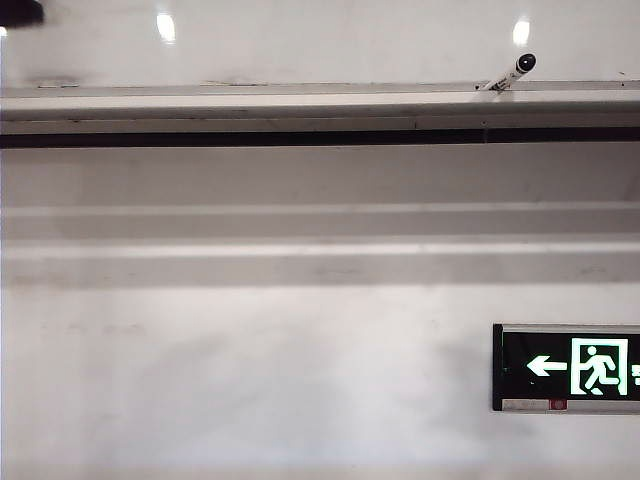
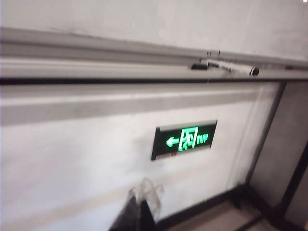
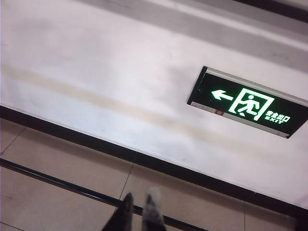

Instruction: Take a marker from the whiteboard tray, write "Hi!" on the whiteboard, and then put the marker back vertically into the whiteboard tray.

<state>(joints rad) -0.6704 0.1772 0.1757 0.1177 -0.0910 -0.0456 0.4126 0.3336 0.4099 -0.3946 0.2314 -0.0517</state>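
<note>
The marker (image 1: 511, 73), white with a black cap end, rests tilted on the whiteboard tray (image 1: 250, 102) towards its right end, below the glossy whiteboard (image 1: 320, 40). Neither gripper shows in the exterior view. In the left wrist view the marker (image 2: 232, 67) lies along the tray (image 2: 96, 67) under the whiteboard (image 2: 192, 24). My left gripper (image 2: 140, 208) hangs well below and away from it, shut, with nothing held. My right gripper (image 3: 140, 201) points at the tiled floor, its fingertips slightly apart and empty. The marker, tray and whiteboard are out of the right wrist view.
A lit green exit sign (image 1: 568, 367) is fixed to the wall below the tray, and shows again as the exit sign (image 2: 184, 139) and exit sign (image 3: 248, 102). A black skirting strip (image 3: 144, 161) meets the floor. A dark shape (image 1: 18, 11) sits at the exterior view's top left corner.
</note>
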